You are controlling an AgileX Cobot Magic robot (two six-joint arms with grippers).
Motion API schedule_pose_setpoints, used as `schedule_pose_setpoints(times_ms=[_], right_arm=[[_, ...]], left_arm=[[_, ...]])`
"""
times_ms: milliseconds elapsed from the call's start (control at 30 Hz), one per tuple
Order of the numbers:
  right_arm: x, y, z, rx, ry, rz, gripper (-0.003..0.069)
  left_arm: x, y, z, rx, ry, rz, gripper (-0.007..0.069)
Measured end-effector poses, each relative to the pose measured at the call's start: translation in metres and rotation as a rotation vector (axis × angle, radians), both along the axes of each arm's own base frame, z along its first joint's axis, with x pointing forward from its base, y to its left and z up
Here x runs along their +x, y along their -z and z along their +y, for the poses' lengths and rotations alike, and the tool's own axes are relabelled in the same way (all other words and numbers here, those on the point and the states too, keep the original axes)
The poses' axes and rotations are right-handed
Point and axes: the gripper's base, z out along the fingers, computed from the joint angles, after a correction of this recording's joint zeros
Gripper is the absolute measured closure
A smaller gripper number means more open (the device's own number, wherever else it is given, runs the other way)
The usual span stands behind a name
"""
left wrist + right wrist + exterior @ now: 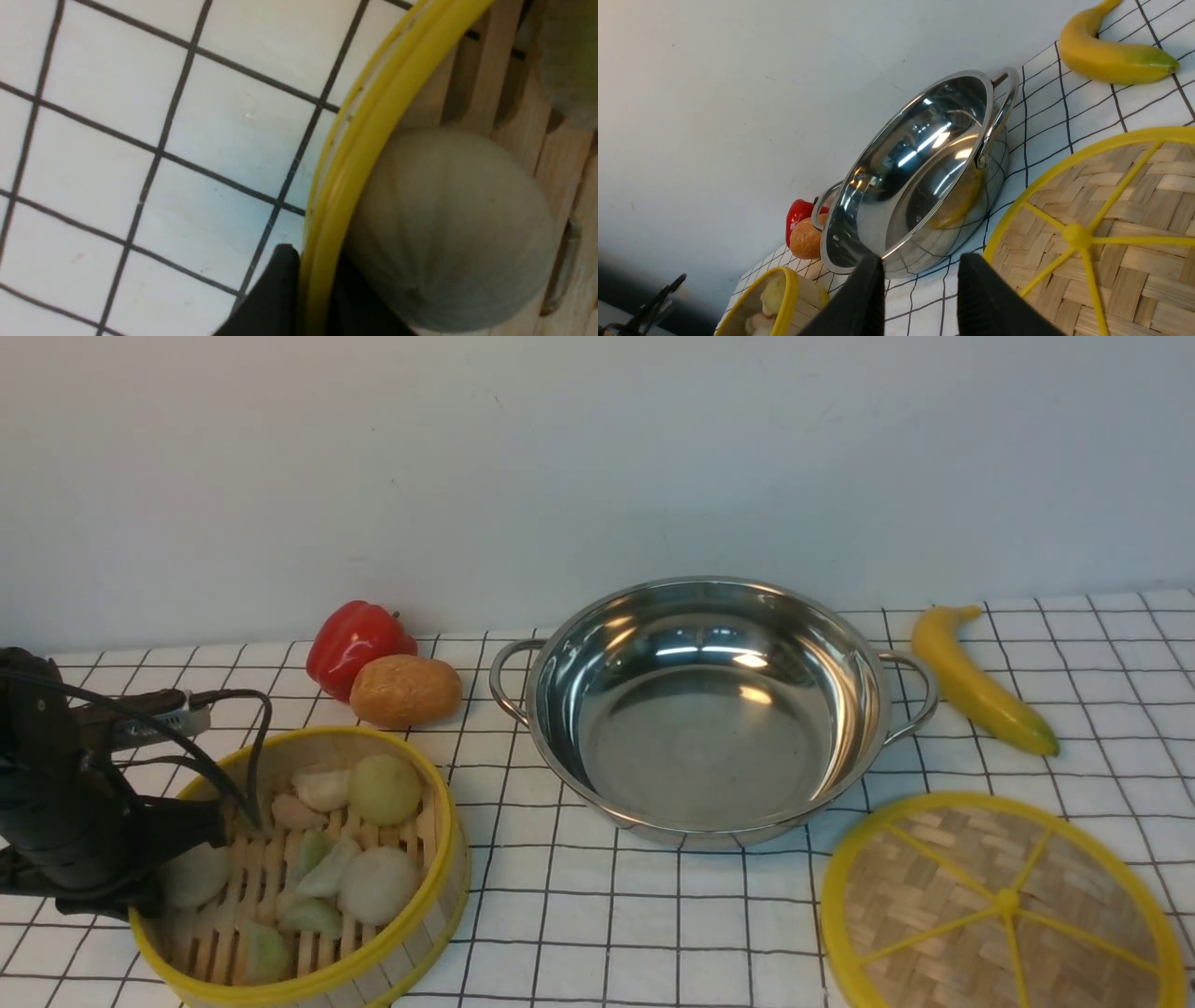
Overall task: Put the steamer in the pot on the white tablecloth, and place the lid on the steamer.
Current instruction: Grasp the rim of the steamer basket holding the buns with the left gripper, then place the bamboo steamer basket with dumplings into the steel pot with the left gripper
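Note:
The steamer (pixel 446 840), a bamboo basket with yellow rims and pale buns, sits at the front left of the white tablecloth (pixel 616 915). My left gripper (pixel 168 882) is shut on its left rim (pixel 355 154); in the left wrist view one black finger (pixel 275 289) lies outside the rim and the other inside, next to a round bun (pixel 448 224). The shiny pot (pixel 709 709) stands empty in the middle. The woven lid (pixel 999 905) lies flat at the front right. My right gripper (pixel 920 263) hovers open by the lid's edge (pixel 1111 233), holding nothing.
A red pepper (pixel 355 639) and a brown potato (pixel 404 691) lie behind the steamer, left of the pot. A banana (pixel 980 681) lies to the pot's right. A plain wall closes off the back.

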Motion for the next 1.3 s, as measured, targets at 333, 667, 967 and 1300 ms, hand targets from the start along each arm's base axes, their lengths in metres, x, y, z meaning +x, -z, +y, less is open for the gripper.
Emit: schedule_pose_setpoints(times_ms=[333,667,967,1300], right_arm=[[0.0,-0.001,0.001,0.034,-0.01,0.003,0.0417],[-0.003,0.003,0.007,-0.02,-0.089,0.03,0.0417],[-0.004,0.004,0.008,-0.043,-0.101,0.026,0.0417],[-0.004,0.004,0.008,-0.046,-0.102,0.025,0.0417]], left_arm=[[-0.002,0.0,0.008,0.035,0.004,0.016,0.0589],[-0.025,-0.045,0.054,0.082,-0.065,-0.048,0.058],[-0.012,-0.094,0.049,-0.014,0.0,-0.128,0.0574],[0.007,-0.155,0.043,-0.027,0.06,-0.226,0.0574]])
